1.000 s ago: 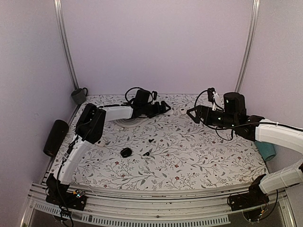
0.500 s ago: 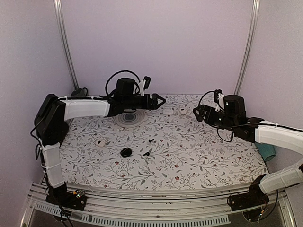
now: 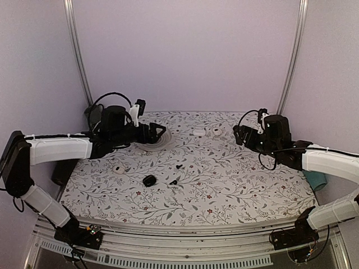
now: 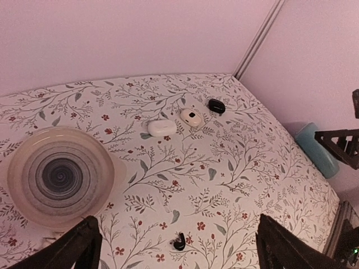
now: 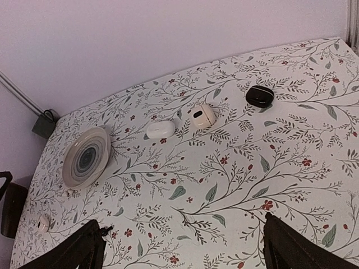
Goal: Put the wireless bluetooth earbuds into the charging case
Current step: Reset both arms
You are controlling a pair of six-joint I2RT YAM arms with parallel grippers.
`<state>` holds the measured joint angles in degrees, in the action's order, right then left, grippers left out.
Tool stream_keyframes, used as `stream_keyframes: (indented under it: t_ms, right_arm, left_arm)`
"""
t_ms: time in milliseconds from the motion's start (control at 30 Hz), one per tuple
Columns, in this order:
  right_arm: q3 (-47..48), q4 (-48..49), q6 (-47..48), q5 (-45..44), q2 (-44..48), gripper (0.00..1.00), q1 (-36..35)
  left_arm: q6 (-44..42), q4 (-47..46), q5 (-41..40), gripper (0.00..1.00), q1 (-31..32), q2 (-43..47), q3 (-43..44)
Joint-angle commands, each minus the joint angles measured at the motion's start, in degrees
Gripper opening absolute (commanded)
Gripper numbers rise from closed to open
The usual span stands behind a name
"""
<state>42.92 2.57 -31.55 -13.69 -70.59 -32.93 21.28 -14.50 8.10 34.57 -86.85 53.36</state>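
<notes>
A closed white charging case [image 4: 162, 128] [image 5: 161, 129] [image 3: 198, 132] lies at the back of the table. Beside it sits a rounder white piece with a dark spot [image 4: 191, 116] [image 5: 202, 115] [image 3: 216, 131]. A small white earbud-like piece with a dark spot [image 3: 118, 168] [image 5: 42, 224] lies alone at the front left. My left gripper [image 3: 162, 133] [image 4: 176, 217] hangs open and empty above the plate's right edge, left of the case. My right gripper [image 3: 236, 134] [image 5: 182, 219] is open and empty too, raised just right of the white pieces.
A ringed plate [image 3: 147, 143] [image 4: 59, 176] sits back left. A black case [image 4: 216, 105] [image 5: 259, 96] lies right of the white pieces. Another black case [image 3: 149, 180] and two small black bits [image 3: 179, 166] [image 3: 173, 182] lie mid-table. A dark cylinder [image 3: 57, 172], a grey cup [image 5: 44, 124] and a teal object [image 4: 317, 157] border the mat.
The left arm has swung out to the left, drawing its open gripper back from near the white case to over the plate. The right gripper has shifted slightly right. Both stay open.
</notes>
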Motion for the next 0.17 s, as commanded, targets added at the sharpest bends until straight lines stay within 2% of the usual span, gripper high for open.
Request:
stream_keyframes:
  t_ms: [0,133]
  right_arm:
    - [2.39,-2.96,-1.53,-3.25,0.28,0.99,0.23]
    - [2.78,-5.17,-2.99,-5.50,0.91,0.99,0.23]
  left_arm:
    - [3.12,-1.86,-8.48,0.96,-0.92,5.29,-3.60]
    - [3.33,-2.16,-8.08,0.96,-1.96,7.99,-5.60]
